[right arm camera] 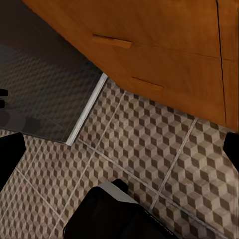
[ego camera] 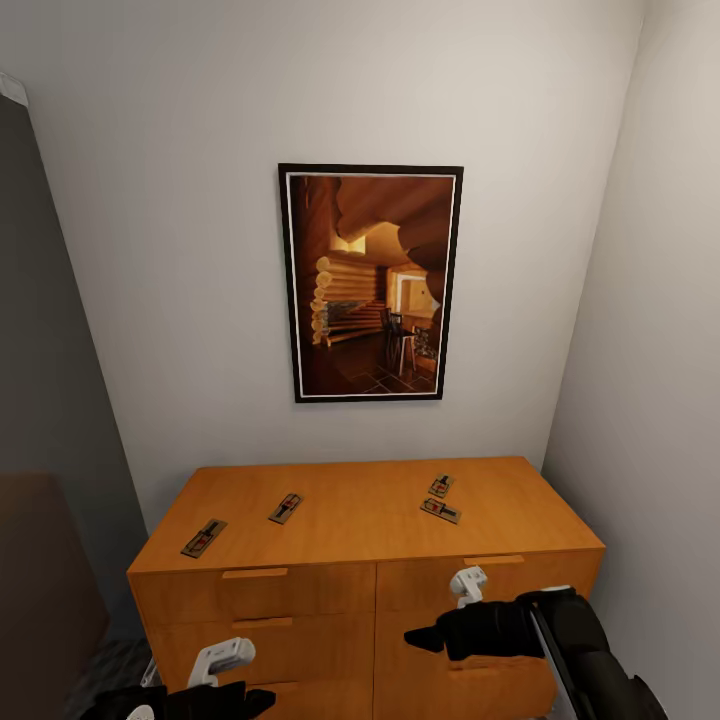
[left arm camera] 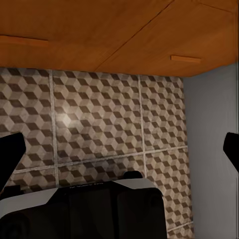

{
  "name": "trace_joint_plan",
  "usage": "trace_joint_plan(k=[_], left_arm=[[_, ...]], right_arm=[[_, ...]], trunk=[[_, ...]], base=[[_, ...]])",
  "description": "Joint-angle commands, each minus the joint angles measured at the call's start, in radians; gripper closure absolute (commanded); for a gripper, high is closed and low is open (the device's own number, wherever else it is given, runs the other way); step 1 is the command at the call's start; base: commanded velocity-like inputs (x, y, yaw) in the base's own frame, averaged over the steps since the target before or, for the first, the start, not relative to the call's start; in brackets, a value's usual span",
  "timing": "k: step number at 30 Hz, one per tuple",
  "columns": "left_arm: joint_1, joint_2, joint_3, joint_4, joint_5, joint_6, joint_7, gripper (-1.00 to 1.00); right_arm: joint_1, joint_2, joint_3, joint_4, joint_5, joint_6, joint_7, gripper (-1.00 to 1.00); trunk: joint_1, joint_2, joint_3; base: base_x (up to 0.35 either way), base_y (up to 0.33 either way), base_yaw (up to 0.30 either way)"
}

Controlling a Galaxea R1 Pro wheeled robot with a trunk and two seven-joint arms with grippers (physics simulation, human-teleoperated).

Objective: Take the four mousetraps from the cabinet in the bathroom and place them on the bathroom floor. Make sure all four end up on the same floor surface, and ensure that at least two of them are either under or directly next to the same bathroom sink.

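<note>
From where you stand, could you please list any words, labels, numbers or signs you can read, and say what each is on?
There is no readable text.
Picture on the wall: a log-cabin interior, no caption or lettering.
Four mousetraps on the cabinet: small red marks, too small to tell whether they are print.
Cabinet fronts and floor: plain wood and cube pattern, no writing.

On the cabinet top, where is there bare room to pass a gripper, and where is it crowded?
The cabinet top is bare across its middle, between the left mousetraps and the right pair. That right pair sits close together, the crowded spot.
</note>
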Motion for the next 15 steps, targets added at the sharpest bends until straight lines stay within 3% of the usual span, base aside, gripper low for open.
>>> trace_joint_plan(k=[1,15], left_arm=[[0.0,0.001,-0.001,-0.001,-0.001,0.002,-0.001,-1.0],[-0.123,0.0,-0.012,-0.001,0.054,0.004,0.0,-1.0]], right_arm=[[-0.001,0.0,-0.001,-0.001,0.01,0.004,0.01,-1.0],[-0.124,-0.025,-0.003,-0.001,0.009,0.054,0.04,-1.0]], trunk=[[0.0,-0.001,0.0],[0.0,-0.001,0.0]], base=[[0.0,0.0,0.0],[0.0,0.0,0.0]])
